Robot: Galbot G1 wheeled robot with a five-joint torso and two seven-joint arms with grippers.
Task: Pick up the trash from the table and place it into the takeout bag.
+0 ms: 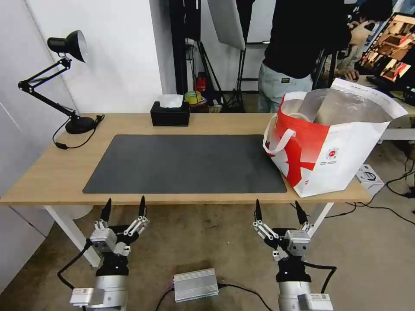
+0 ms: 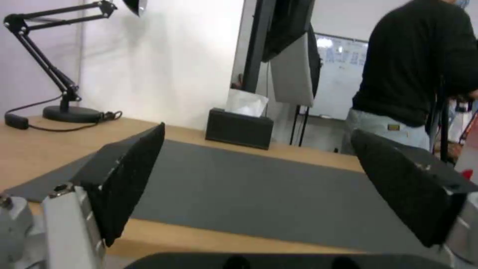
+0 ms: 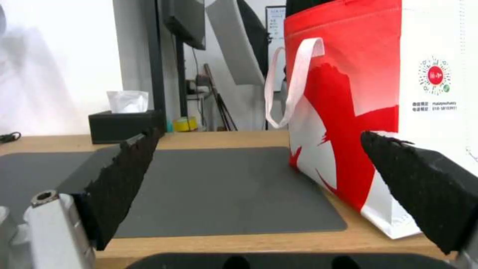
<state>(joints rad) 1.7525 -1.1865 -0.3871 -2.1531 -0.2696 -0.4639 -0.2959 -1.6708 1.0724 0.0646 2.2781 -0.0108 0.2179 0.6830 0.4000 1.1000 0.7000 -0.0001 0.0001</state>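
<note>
— On the table [image 1: 52,172], what can you count?

— One dark grey mat [image 1: 186,164], one black tissue box [image 1: 170,114], one desk lamp [image 1: 65,82]. One takeout bag [image 1: 333,147] stands at the mat's right end; a beige rim shows inside.

— And your grippers?

— Two, both below the near edge: left gripper [image 1: 123,206] and right gripper [image 1: 278,208], fingers spread, holding nothing.
</note>
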